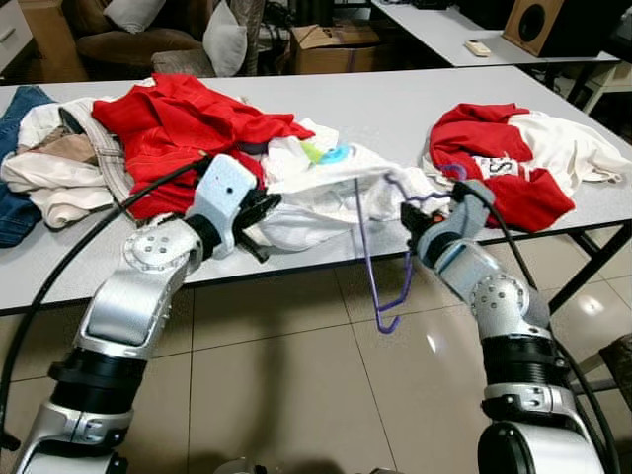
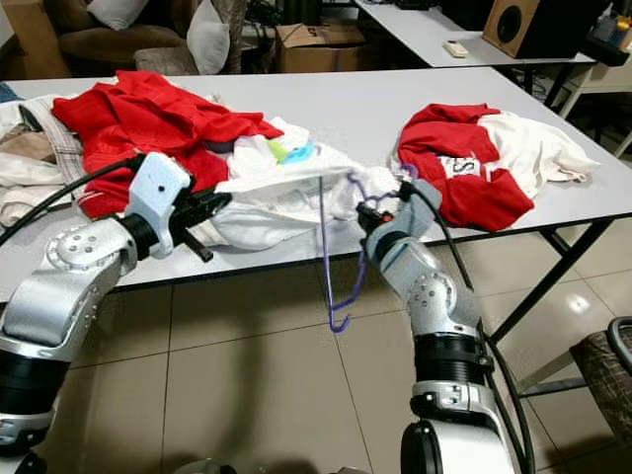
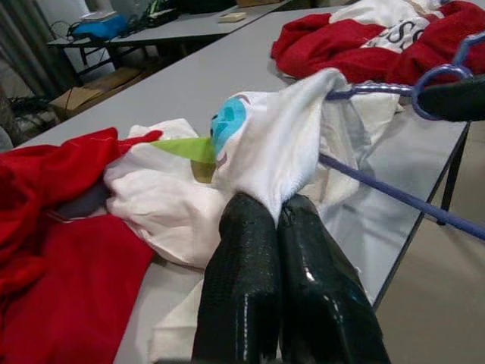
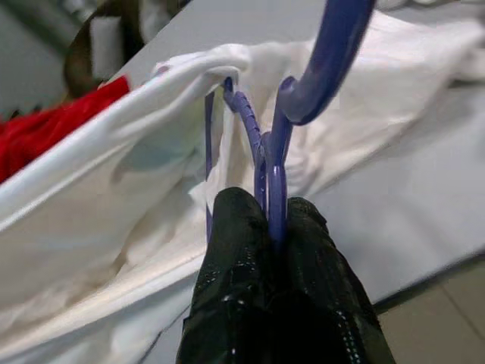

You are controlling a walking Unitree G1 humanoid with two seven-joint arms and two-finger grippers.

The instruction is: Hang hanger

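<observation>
While the right end effector [image 4: 269, 220] clamps the purple hanger [image 1: 370, 267] at the desk [image 1: 395, 109] edge, the left end effector [image 3: 276, 216] pinches the white shirt [image 3: 273, 144].

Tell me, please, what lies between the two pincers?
In the left eye view, a white shirt stretches from the left pincer to the right pincer, which holds the purple hanger.

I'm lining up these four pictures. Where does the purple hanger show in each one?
Left eye: hanger hangs off the table edge, centre-right, held by the right gripper.
Right eye: just right of centre.
Left wrist: along the right side.
Right wrist: centre, clamped between the fingers.
Shared landmark: the white shirt draped on it.
</observation>
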